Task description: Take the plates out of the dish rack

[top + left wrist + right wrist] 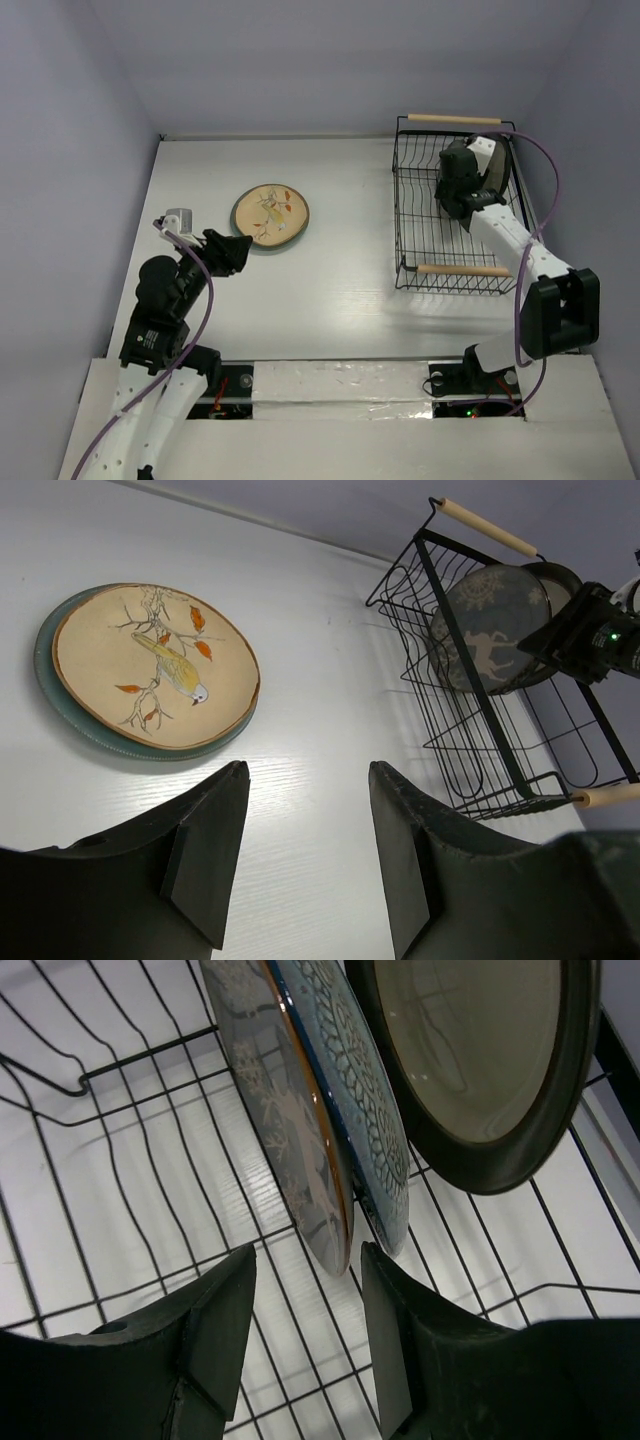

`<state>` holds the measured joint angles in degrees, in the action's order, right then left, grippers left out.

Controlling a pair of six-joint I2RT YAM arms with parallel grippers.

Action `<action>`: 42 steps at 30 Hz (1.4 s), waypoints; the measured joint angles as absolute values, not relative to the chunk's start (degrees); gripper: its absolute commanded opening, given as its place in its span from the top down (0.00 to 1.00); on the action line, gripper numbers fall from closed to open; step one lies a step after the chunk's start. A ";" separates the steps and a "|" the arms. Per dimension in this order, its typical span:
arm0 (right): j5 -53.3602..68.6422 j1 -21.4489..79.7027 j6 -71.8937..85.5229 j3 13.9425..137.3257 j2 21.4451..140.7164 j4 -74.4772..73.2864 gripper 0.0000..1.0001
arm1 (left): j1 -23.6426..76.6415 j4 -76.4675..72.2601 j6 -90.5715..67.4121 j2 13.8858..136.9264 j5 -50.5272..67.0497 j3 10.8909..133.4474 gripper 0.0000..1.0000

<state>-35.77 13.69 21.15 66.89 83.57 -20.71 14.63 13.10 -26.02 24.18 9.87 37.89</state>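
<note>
Alignment is what I watch here: my right gripper (pixel 306 1295) sits inside the dish rack (pixel 398 215), jaws apart and holding nothing, with the gap between them pointing at the lower rim of the grey-brown tree-patterned plate (pixel 285 1120). That plate stands on edge in the rack's wires, toward the rack's far end, and is the closest of three to my fingers. Right behind it, almost touching, leans a blue-and-white ornamented plate (pixel 365 1090), and past that, a little apart, a dark-rimmed cream plate (pixel 480 1050). The grey-brown plate's rim runs away from the wrist, so its thin edge, not its face, meets the jaw gap. I judge a short push forward would put one finger on each side of it. The close neighbour is the risk, since one finger could wedge against it. My left gripper (pixel 307 790), also apart and empty, hangs well left of the rack by the tan bird plate (pixel 160 665) stacked on a teal plate (pixel 48 675), so the right arm is plainly nearer.
</note>
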 measured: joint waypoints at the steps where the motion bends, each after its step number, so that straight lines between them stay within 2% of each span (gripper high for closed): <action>1: -35.55 13.32 21.15 66.89 84.23 -20.36 0.49 | 14.63 13.08 -26.00 24.34 9.93 37.89 0.52; 14: -36.42 11.66 21.19 67.55 91.13 -17.85 0.53 | 14.63 13.08 -26.02 24.99 10.50 37.87 0.52; 16: -37.76 11.66 21.19 68.18 92.31 -17.72 0.55 | 14.63 13.08 -26.02 24.99 10.50 37.87 0.52; 19: -39.42 11.64 21.15 68.90 93.34 -17.74 0.67 | 14.63 13.08 -26.02 24.99 10.50 37.87 0.52; 20: -39.75 11.62 21.15 68.93 93.36 -17.74 0.75 | 14.63 13.08 -26.00 24.99 10.50 37.87 0.52; 23: -40.58 11.60 20.93 68.93 93.23 -17.72 0.91 | 14.63 13.08 -26.02 24.99 10.50 37.85 0.52; 26: -40.23 11.73 19.09 68.93 92.62 -17.56 1.00 | 14.63 13.08 -26.00 24.99 10.50 37.85 0.52; 42: -41.08 12.05 11.99 69.23 83.48 -22.06 1.00 | 14.63 13.08 -26.02 24.99 10.55 37.85 0.52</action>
